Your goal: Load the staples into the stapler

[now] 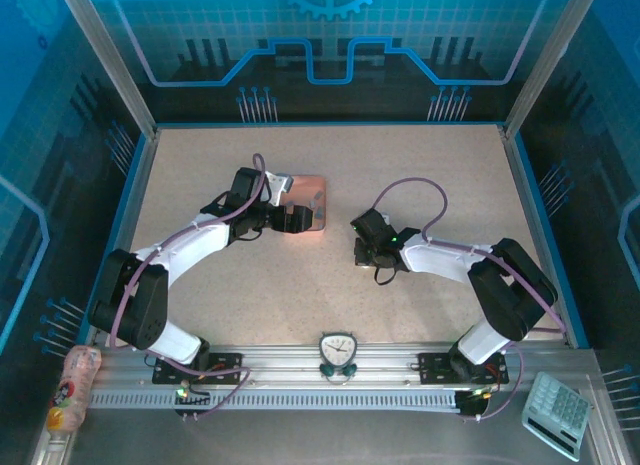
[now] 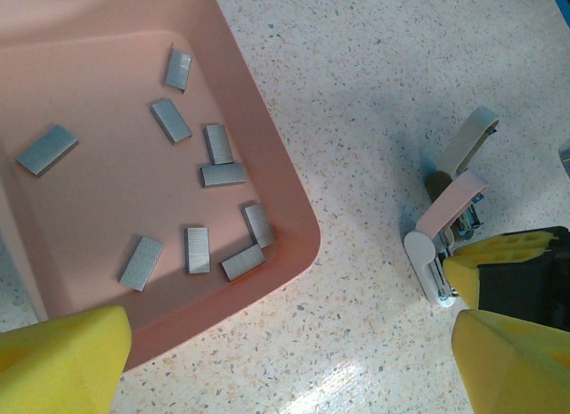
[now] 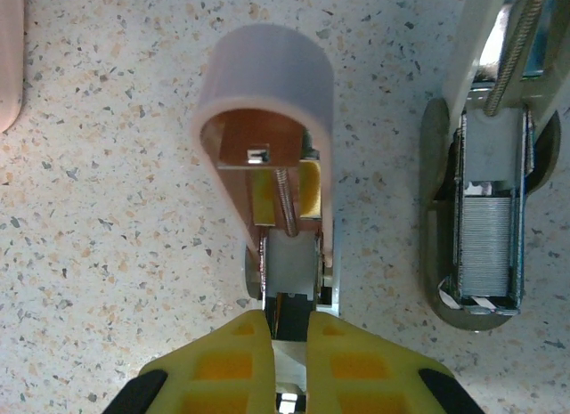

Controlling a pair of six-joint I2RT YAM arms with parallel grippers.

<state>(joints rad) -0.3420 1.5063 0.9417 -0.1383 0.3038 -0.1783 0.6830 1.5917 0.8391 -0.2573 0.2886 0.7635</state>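
The stapler (image 3: 267, 120), pale pink with silvery metal parts, sits on the speckled table (image 3: 107, 209) directly below my right wrist camera. It is hinged open. Its rounded pink lid is lifted toward the lens, showing a hollow underside and a thin spring rod running down to the metal body. My right gripper (image 3: 287, 329) has its yellow fingers pressed almost together, pinching the near end of the stapler between them.

Just beside it, to its right in this view and not touching it, lies a second stapler (image 3: 485, 245) with a grey-green base. It is also open, and its metal channel holds a packed row of staples.

The loose staples (image 2: 223, 174) are in the salmon-pink tray (image 2: 263, 156). Nine short grey strips lie flat and scattered on the tray floor, most of them toward the corner nearest the pink stapler, and a few touch each other. The tray and the stapler are near each other, with bare table between them.

My left gripper (image 2: 289, 343) hangs over that corner of the tray. Its yellow fingers (image 2: 62, 361) are spread wide and hold nothing.

From above, the tray lies a little left of the table's middle. A small clock (image 1: 337, 350) sits on the rail between my two arm bases. A calculator (image 1: 558, 413) lies at the near right corner.
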